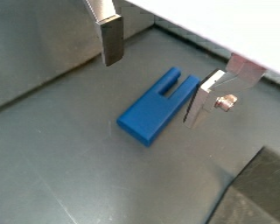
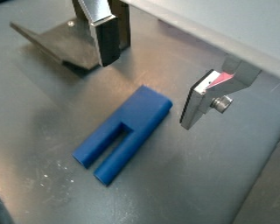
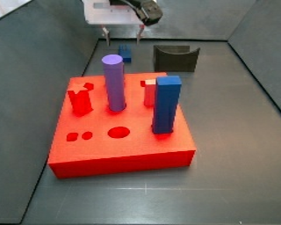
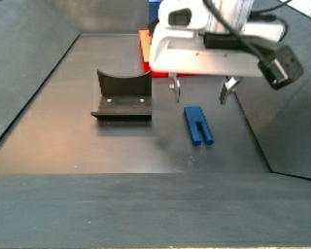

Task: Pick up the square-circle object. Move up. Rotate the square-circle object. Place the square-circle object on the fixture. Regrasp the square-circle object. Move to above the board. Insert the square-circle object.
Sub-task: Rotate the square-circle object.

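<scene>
Grey floor (image 4: 106,146) carries everything. Nearest in a side view lies the square-circle object (image 4: 197,125), a small dark-blue peg with a slot cut into one end, flat on the floor. Just above it hovers the gripper (image 4: 200,90), its flat silver fingers (image 1: 111,39) spread wide and holding nothing; in both wrist views the peg (image 2: 123,135) sits on the floor between and beneath them, untouched. Beside the peg stands the fixture (image 4: 121,97), a small dark grey-black block with a U-shaped notch. Farther back is the board (image 3: 119,123), a large red slab bearing a tall purple cylinder (image 3: 112,81) and a tall blue square post (image 3: 167,105).
</scene>
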